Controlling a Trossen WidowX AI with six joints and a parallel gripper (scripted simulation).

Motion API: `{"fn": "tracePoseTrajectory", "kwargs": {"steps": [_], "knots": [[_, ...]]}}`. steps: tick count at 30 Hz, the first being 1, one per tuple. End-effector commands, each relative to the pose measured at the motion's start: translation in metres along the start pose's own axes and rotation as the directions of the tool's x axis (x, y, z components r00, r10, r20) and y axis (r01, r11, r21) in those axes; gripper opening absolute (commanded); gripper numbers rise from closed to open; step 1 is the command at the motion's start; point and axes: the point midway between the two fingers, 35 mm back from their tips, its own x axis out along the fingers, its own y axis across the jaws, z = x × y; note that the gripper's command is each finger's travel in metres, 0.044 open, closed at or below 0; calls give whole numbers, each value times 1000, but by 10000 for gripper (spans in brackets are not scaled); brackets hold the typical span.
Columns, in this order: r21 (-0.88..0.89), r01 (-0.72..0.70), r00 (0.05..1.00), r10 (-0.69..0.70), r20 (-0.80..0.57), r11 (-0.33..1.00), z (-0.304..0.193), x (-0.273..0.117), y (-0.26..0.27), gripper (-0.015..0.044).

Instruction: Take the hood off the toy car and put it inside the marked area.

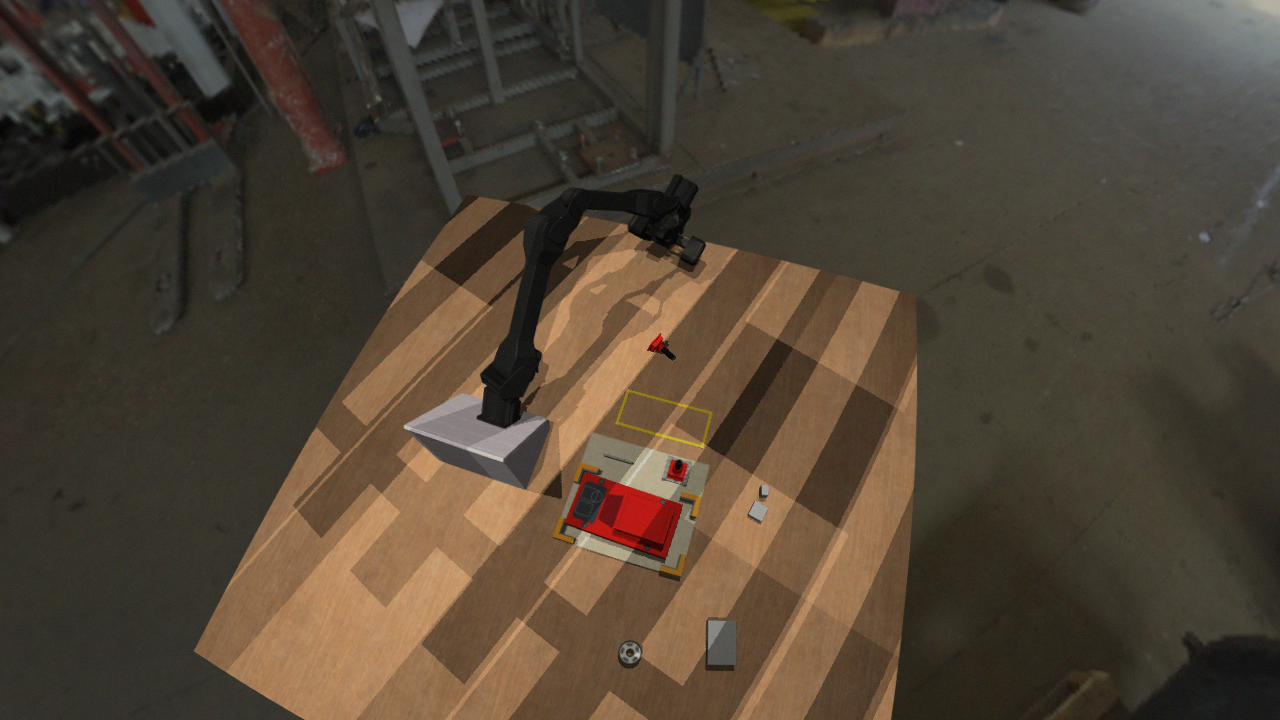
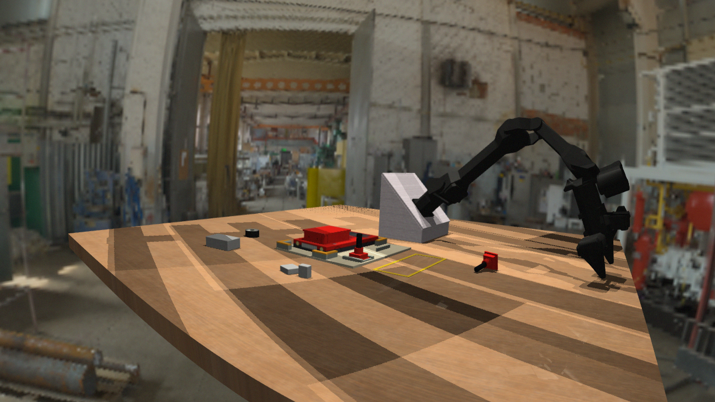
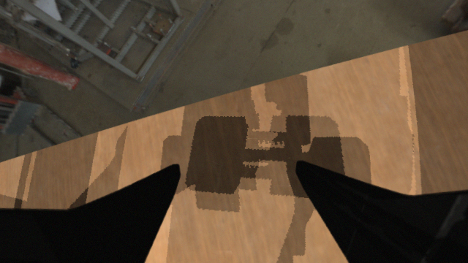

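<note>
The red toy car (image 1: pixel 646 516) (image 2: pixel 326 234) sits on a pale board (image 1: pixel 605 445) between orange corner brackets. A dark, detailed patch (image 1: pixel 588 503) shows at one end of it. A red piece with a black handle (image 1: pixel 657 343) (image 2: pixel 490 261) lies tipped on the table, outside the marked area (image 1: pixel 669 402) (image 2: pixel 391 273), a yellow outline beside the board. Another red piece with an upright black handle (image 1: pixel 677 470) (image 2: pixel 358 253) stands on the board. I cannot tell which piece is the hood. My gripper (image 1: pixel 664 239) (image 2: pixel 606 269) (image 3: pixel 238 168) is open and empty, low over the table's far edge, away from these pieces.
Two small grey blocks (image 1: pixel 758 511) (image 2: pixel 304 271) lie beside the board. A larger grey block (image 1: pixel 721 642) (image 2: pixel 223 241) and a round wheel-like part (image 1: pixel 630 652) (image 2: pixel 252 233) lie farther off. The arm's wedge-shaped base (image 1: pixel 478 438) (image 2: pixel 400 215) stands beside the board.
</note>
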Motion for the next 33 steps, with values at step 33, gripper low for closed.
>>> {"fn": "tracePoseTrajectory", "kwargs": {"steps": [33], "knots": [[545, 616, 777, -326, -538, 570, -331, -246, -323, 440]]}}
